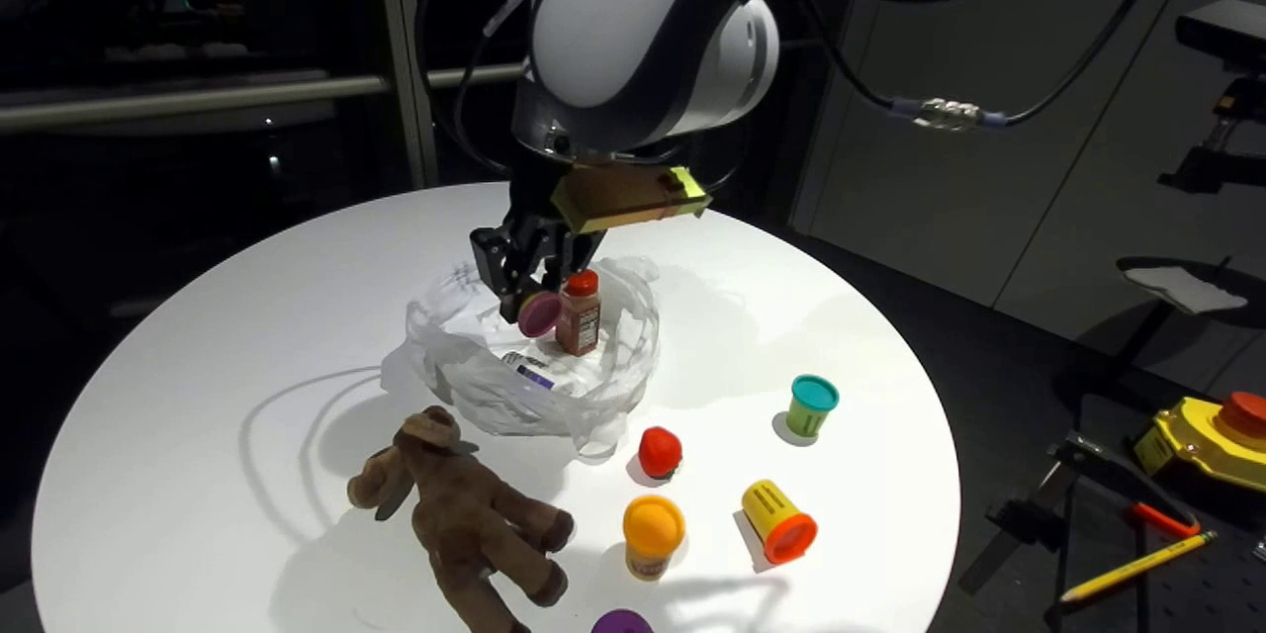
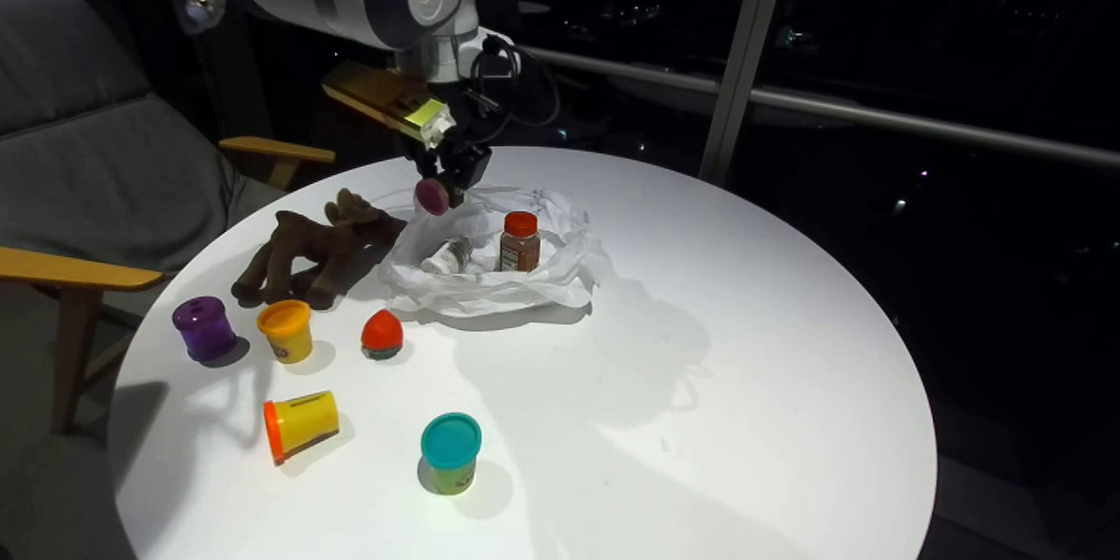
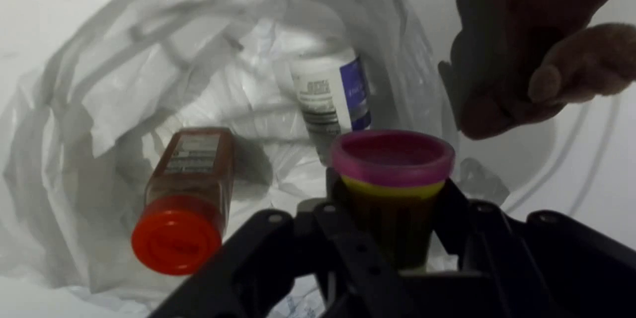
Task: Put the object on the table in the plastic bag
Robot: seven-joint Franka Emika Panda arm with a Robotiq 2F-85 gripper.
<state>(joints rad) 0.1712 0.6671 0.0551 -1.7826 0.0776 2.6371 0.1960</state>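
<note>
My gripper (image 3: 392, 201) is shut on a small yellow tub with a pink lid (image 3: 392, 171), the lid end standing out past the fingertips. In both exterior views the tub's pink lid (image 1: 539, 315) (image 2: 432, 196) is above the open plastic bag (image 1: 485, 396) (image 2: 490, 293). The white, crumpled bag lies on the round white table with its mouth spread wide. Inside it, a red-capped bottle (image 3: 194, 174) stands upright and a white bottle with a purple label (image 3: 328, 92) lies on its side. The tub hides part of the white bottle in the wrist view.
A brown plush animal (image 1: 475, 514) lies close beside the bag. A red strawberry-like toy (image 1: 659, 452), a teal-lidded tub (image 1: 813, 404), an orange tub (image 1: 653, 534), a tipped yellow tub (image 1: 776, 519) and a purple tub (image 2: 204, 331) are on the table. A chair (image 2: 70, 149) stands behind.
</note>
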